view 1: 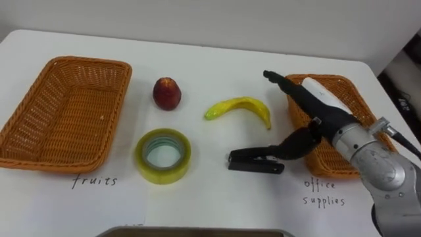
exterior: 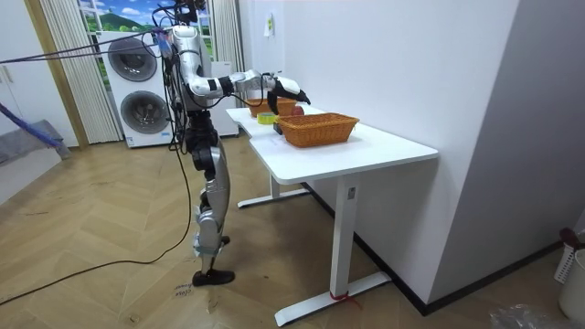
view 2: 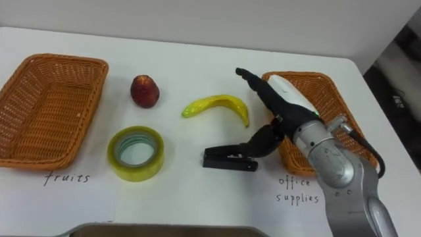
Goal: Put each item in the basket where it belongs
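Over the right side of the white surface (view 1: pixel 217 204), my right hand (view 1: pixel 317 99) hangs wide, fingers straight, thumb dipping to the end of the black stapler (view 1: pixel 255 160) just beside the office-supplies basket (view 1: pixel 345 80). By my reading, the stapler's pickup is in hand; next the fingers must close on it, lift, and carry it right over the rim. Banana (view 1: pixel 240 107), red fruit (view 1: pixel 167 93) and tape roll (view 1: pixel 163 155) lie unsorted; the fruits basket (view 1: pixel 72 112) is empty. The room view shows me standing at the surface, washing machines (exterior: pixel 137 87) behind; the eye views give the handwritten labels.
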Controlling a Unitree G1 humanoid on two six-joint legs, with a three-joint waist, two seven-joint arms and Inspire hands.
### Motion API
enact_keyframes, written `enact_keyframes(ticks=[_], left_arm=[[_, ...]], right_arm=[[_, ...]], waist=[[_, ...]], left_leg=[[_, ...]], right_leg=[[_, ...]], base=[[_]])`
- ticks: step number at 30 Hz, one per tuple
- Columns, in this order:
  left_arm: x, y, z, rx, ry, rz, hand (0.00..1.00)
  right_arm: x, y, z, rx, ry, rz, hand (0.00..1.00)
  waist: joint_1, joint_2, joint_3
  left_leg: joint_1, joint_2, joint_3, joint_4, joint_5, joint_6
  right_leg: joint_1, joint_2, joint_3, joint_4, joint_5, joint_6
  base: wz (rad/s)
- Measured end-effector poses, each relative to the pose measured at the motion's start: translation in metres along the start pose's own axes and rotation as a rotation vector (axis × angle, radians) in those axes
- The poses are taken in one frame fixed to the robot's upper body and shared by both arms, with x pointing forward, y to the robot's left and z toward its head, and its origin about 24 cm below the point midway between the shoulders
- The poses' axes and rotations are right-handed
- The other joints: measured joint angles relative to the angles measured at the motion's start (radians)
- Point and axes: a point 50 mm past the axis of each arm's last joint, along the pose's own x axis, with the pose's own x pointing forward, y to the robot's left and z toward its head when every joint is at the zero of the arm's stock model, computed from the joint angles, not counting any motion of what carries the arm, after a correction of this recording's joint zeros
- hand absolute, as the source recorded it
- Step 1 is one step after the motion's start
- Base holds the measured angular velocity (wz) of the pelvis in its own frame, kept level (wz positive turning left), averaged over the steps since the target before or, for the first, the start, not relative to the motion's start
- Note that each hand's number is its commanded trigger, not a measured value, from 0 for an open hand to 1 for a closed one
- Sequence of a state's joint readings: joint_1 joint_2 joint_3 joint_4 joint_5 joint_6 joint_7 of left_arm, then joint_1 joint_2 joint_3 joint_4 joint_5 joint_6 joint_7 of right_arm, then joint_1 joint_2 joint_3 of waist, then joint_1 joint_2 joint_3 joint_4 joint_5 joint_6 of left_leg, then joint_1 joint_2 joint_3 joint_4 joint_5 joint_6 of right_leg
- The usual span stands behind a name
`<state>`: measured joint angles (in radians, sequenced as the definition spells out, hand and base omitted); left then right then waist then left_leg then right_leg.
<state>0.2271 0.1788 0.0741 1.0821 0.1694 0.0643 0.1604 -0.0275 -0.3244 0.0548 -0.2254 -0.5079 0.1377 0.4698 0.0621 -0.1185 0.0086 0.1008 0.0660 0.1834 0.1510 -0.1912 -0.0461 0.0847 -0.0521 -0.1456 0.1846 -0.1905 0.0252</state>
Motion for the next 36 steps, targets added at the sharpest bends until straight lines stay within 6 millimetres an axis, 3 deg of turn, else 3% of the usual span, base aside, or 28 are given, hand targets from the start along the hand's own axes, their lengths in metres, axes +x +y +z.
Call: enact_keyframes(ticks=[10, 23, 27, 31, 36], left_arm=[[0.0, 0.003, 0.025, -0.014, -0.101, 0.016, 0.0], [-0.001, 0.002, 0.032, -0.014, -0.127, 0.014, 0.0], [-0.001, 0.002, 0.032, -0.014, -0.128, 0.013, 0.0], [0.0, 0.004, 0.037, -0.017, -0.137, 0.019, 0.0], [0.002, 0.008, 0.039, -0.014, -0.137, 0.032, 0.0]], right_arm=[[0.001, 0.007, -0.006, 0.019, 0.05, 0.079, 0.0], [0.001, 0.011, -0.006, 0.026, 0.06, 0.144, 0.0], [0.002, 0.016, -0.006, -0.016, 0.079, 0.174, 0.0], [0.004, 0.024, -0.004, -0.04, 0.08, 0.224, 0.0], [0.006, 0.035, -0.008, -0.019, 0.1, 0.262, 0.0]], waist=[[0.005, 0.004, -0.0018], [0.029, -0.002, -0.0069], [0.032, -0.004, -0.0049], [0.043, -0.01, 0.0036], [0.061, -0.025, -0.0023]], left_leg=[[-0.002, 0.0, 0.0, -0.004, 0.0, 0.0], [-0.003, 0.0, 0.001, -0.006, 0.0, 0.0], [-0.003, 0.0, 0.001, -0.006, 0.0, 0.0], [-0.007, 0.0, 0.0, -0.004, 0.0, 0.0], [-0.019, -0.001, -0.007, 0.0, 0.0, 0.0]], right_leg=[[-0.002, 0.002, 0.003, 0.002, 0.0, 0.0], [-0.009, 0.001, 0.006, 0.001, 0.0, 0.0], [-0.011, 0.001, 0.006, 0.001, 0.0, 0.0], [-0.014, 0.001, 0.007, 0.003, 0.0, 0.0], [-0.019, 0.001, 0.005, 0.001, 0.001, 0.0]], base=[[0.0], [0.0], [0.0], [0.0], [0.03]])
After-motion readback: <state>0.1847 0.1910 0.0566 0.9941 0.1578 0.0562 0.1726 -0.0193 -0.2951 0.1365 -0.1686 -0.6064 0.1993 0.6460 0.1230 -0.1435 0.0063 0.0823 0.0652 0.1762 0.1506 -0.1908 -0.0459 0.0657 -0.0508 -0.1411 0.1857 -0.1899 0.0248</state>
